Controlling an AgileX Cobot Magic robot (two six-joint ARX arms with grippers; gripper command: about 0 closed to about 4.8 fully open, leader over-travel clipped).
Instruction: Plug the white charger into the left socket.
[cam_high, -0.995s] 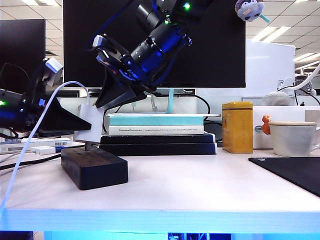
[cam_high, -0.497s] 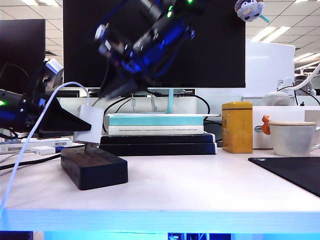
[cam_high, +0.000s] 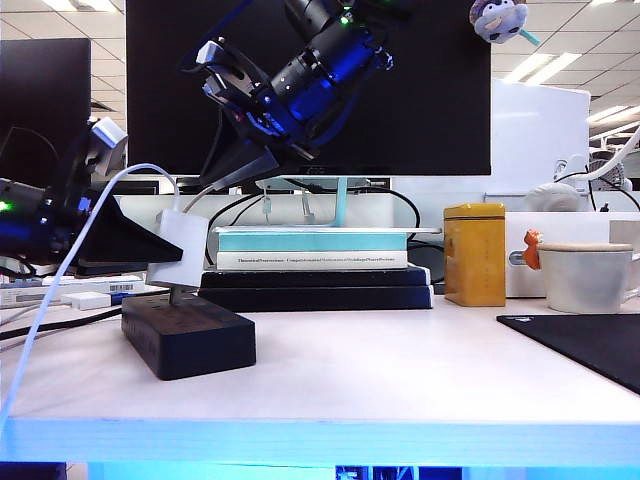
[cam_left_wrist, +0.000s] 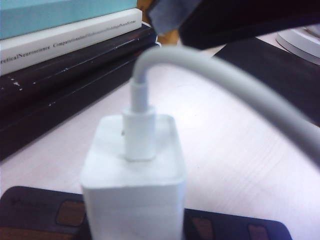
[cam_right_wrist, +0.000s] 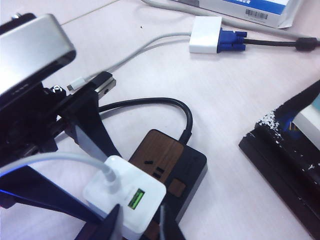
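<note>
- In the exterior view, nearest the camera on the white table (cam_high: 400, 370), the black power strip (cam_high: 188, 335) lies with one end toward the lens.
- The white charger (cam_high: 181, 250) stands upright over the strip's far end on a thin dark stem touching the top face; how deep its prongs sit cannot be told from here.
- The white cable (cam_high: 70, 265) arcs up from the charger's top and sweeps down past the table's front edge.
- The left gripper (cam_high: 140, 245) reaches in from the left of that view, its dark fingers clamped on the charger's sides, partly closed on the block.
- The left wrist view shows the charger (cam_left_wrist: 135, 185) close: the cable plug enters its top face, and the strip's brown outlet panels (cam_left_wrist: 67, 227) lie either side of it.
- The right wrist view shows the strip's wood-toned top face (cam_right_wrist: 160, 157), its black cord (cam_right_wrist: 150, 104) curling away, a green port on the charger (cam_right_wrist: 125, 200), and a white adapter with a blue plug (cam_right_wrist: 216, 41) farther off.
- The left socket itself is hidden under the charger in every view.
- The right gripper (cam_high: 245, 165) hangs above and behind the charger, holding nothing; its fingertips (cam_right_wrist: 111, 225) stand narrowly apart.
- Behind the strip sits a stack of books (cam_high: 315, 268), then a yellow tin (cam_high: 474, 254) and a white mug (cam_high: 588, 276), with the monitor (cam_high: 420, 90) farthest.
</note>
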